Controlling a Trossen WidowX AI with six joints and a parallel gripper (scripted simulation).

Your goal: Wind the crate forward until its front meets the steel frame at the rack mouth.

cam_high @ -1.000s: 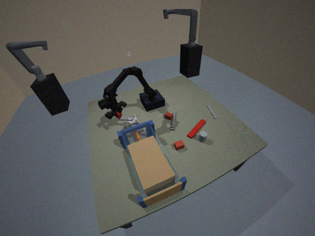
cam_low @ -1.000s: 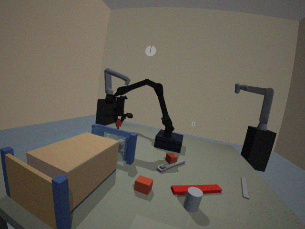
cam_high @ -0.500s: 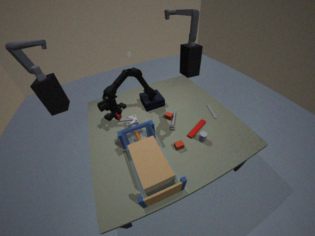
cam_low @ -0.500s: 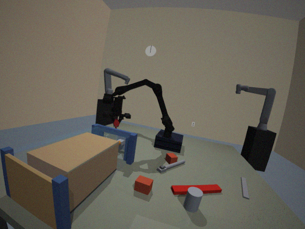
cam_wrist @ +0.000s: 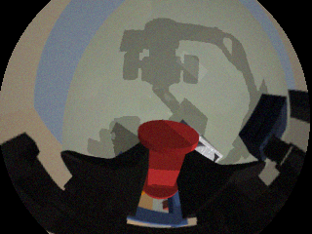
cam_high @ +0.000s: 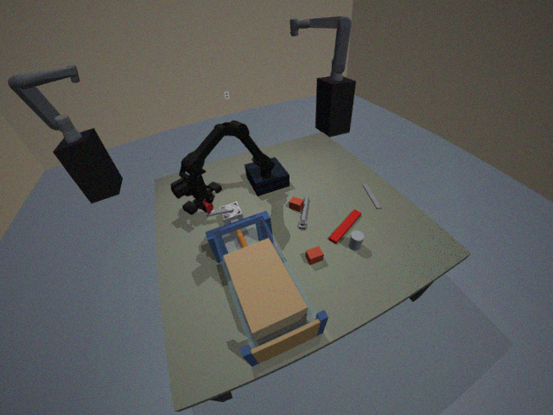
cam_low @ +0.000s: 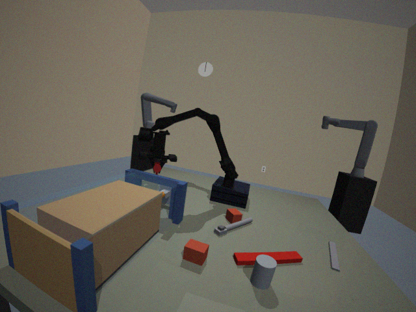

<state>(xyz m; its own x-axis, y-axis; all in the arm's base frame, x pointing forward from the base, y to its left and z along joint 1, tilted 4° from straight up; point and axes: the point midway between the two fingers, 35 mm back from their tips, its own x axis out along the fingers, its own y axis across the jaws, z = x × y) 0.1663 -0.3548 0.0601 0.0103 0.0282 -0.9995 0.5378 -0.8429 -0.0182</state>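
My gripper point(cam_high: 206, 206) point(cam_low: 156, 165) point(cam_wrist: 163, 138) is shut on the red knob of the winch handle, whose grey arm point(cam_high: 219, 212) reaches to the top of the white winch point(cam_high: 231, 217) point(cam_wrist: 210, 148). The key's seat in the hole is hidden. The tan crate point(cam_high: 265, 285) point(cam_low: 101, 208) sits flat between the clear panels of the cubby. An orange strap point(cam_high: 241, 239) point(cam_low: 163, 194) runs from its front toward the winch. The blue frame point(cam_high: 238, 226) point(cam_low: 156, 178) stands between crate and winch; in the top view a short gap shows between crate front and frame.
A grey wrench-like tool point(cam_high: 304, 213) point(cam_low: 236, 225) lies beside an orange block point(cam_high: 295, 203) point(cam_low: 233, 215). Another orange block point(cam_high: 314, 255) point(cam_low: 195, 251), a red bar point(cam_high: 345, 226) point(cam_low: 285, 257), a grey cylinder point(cam_high: 356, 239) point(cam_low: 263, 272) and a thin grey strip point(cam_high: 371, 196) point(cam_low: 333, 255) lie farther right.
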